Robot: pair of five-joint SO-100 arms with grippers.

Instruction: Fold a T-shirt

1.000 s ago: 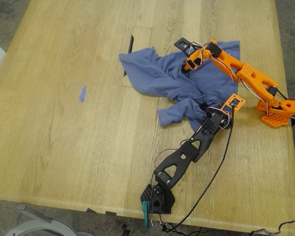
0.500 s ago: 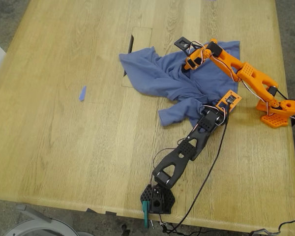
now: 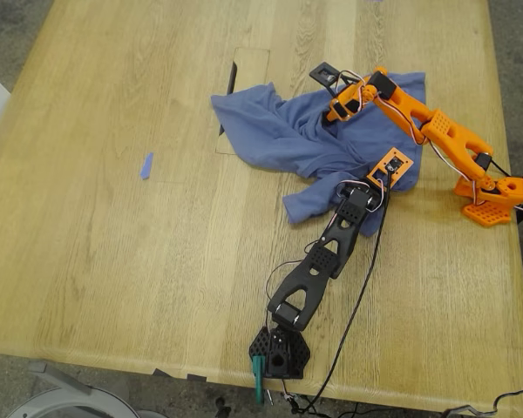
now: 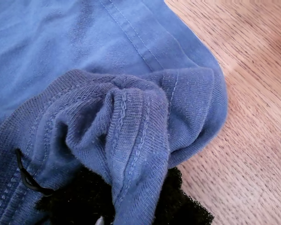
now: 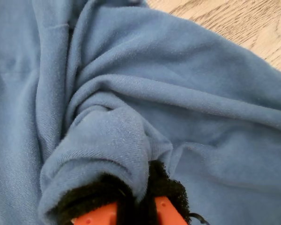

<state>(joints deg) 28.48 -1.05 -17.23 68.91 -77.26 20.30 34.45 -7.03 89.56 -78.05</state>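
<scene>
- Wooden table (image 3: 113, 261) carries the crumpled T-shirt (image 3: 288, 139), toward the exterior view's right.
- My first gripper (image 4: 126, 206) pinches a ribbed edge, probably the collar.
- My second gripper (image 5: 131, 206) clamps a fold.
- Bring both closer together, letting cloth bunch up.

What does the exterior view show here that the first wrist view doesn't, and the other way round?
Only the exterior view shows the whole crumpled T-shirt, both arms, the blue scrap and the table's cutout. Only the first wrist view shows the ribbed, stitched collar bunched at the black jaws of my first gripper. Both show blue cloth lying on the wooden table.
</scene>
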